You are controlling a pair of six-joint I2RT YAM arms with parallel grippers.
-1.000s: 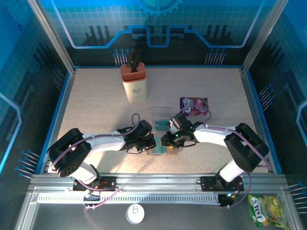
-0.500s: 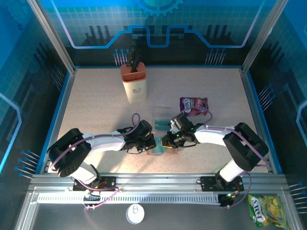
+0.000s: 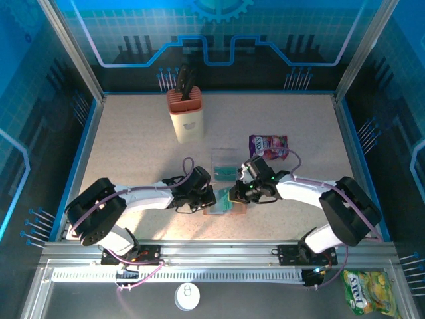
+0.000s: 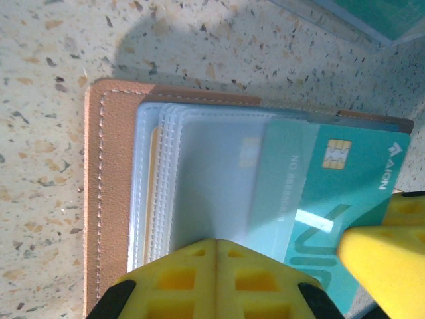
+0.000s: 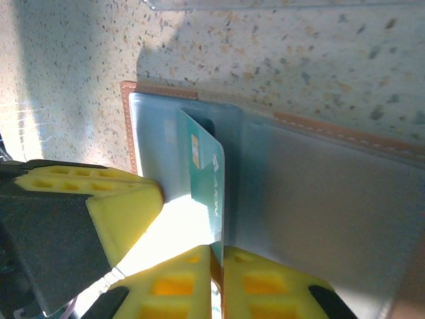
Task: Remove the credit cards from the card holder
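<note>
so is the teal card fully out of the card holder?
No: the teal card has its left end under a clear pocket of the card holder.

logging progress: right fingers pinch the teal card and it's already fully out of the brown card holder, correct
Not quite. The right fingers do pinch the teal card, but it is only partly out. The left wrist view shows its inner end tucked under a clear sleeve of the brown card holder.
</note>
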